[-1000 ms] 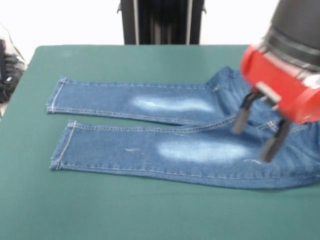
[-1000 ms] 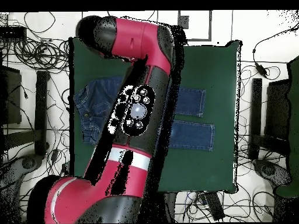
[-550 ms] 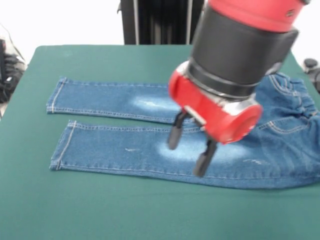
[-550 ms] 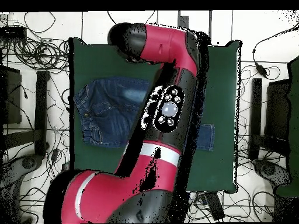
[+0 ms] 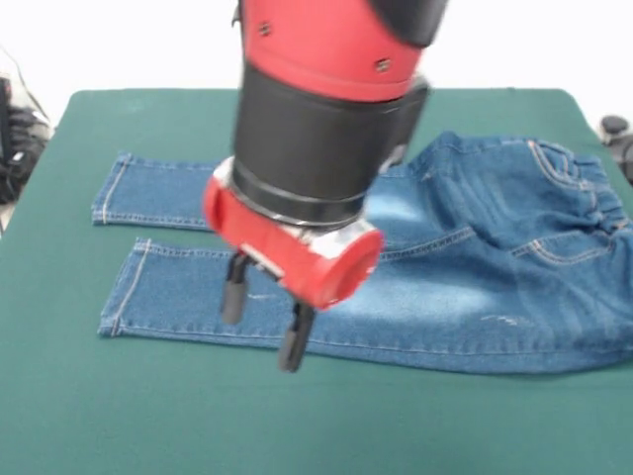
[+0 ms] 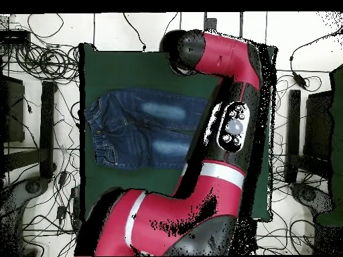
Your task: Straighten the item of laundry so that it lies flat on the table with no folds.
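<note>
The item of laundry (image 5: 465,287) is a small pair of blue jeans with pale thigh patches, spread on the dark green table (image 5: 316,416) with its legs pointing left in the front view. Its waistband at the right end looks bunched and wrinkled. My gripper (image 5: 262,327) hangs open over the near leg, close to its lower edge, with nothing between its black fingers (image 5: 234,297). In the overhead view the jeans (image 6: 144,130) lie left of centre; the arm (image 6: 231,127) hides the leg ends and the gripper itself.
Cables and stands surround the table (image 6: 107,63) on the floor in the overhead view. A dark object (image 5: 613,129) sits at the table's right edge in the front view, and black cables (image 5: 15,139) lie off its left side.
My arm has swept from the waistband end along the jeans toward the leg cuffs. The gripper stayed open. The waist end is now uncovered.
</note>
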Tool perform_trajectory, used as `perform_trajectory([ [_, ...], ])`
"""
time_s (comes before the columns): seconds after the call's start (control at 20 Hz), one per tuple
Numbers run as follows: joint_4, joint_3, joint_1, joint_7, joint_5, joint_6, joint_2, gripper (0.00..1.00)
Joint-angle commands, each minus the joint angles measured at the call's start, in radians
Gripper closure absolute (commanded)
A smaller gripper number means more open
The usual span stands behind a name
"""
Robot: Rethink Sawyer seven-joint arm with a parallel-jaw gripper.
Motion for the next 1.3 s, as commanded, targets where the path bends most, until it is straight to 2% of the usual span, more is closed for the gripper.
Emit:
perform_trajectory([
  [0.05,0.121,0.220,-0.037,-0.452,-0.080,-0.036,0.028,0.00],
  [0.3,0.134,0.260,-0.077,-0.517,-0.132,-0.037,0.021,0.00],
  [0.65,0.163,0.318,-0.115,-0.543,-0.173,-0.023,0.022,0.00],
  [1.05,0.180,0.341,-0.137,-0.553,-0.224,0.059,-0.009,0.00],
  [1.3,0.193,0.369,-0.160,-0.608,-0.254,0.091,-0.021,0.00],
])
